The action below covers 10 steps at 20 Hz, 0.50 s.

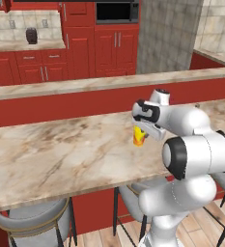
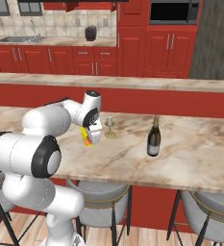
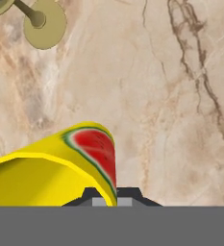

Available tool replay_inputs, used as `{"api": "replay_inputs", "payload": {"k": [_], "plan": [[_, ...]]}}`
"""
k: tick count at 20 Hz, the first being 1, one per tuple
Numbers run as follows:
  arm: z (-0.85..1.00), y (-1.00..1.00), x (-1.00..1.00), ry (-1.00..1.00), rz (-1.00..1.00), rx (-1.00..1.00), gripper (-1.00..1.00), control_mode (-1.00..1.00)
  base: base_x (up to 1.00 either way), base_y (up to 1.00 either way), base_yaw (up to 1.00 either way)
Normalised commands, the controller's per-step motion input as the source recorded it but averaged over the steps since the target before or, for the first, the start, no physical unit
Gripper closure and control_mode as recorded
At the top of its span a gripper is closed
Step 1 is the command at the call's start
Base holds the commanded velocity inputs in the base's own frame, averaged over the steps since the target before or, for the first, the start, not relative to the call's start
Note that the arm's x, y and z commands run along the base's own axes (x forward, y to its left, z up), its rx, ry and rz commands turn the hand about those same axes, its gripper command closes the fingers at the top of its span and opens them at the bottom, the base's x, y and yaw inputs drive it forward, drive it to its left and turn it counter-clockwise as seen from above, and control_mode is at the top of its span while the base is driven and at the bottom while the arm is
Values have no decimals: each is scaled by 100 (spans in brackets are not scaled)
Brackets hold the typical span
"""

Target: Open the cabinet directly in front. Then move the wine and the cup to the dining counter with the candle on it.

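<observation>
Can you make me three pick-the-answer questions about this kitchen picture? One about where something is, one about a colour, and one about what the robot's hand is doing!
1. Where does the wine stand?
A. on the dining counter
B. in the sink
C. on a stool

2. What colour is the cup?
A. blue
B. yellow, with a red and green mark
C. white

3. What is the gripper doing?
A. wide open over the wine
B. shut on the cup's rim
C. holding the candle

Answers: 1 A, the bottle stands upright on the marbled bar top in the right base view. 2 B, the hand view shows a yellow wall with a watermelon-like mark. 3 B, the cup's wall sits between the finger tips, over the counter.
</observation>
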Motion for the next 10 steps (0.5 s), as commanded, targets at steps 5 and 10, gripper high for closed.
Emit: {"api": "replay_inputs", "payload": {"k": [5,10], "plan": [[-13,0,13,-5,0,0,100,-100,0,0,0],[-21,0,32,-5,0,0,100,-100,0,0,0]]}}
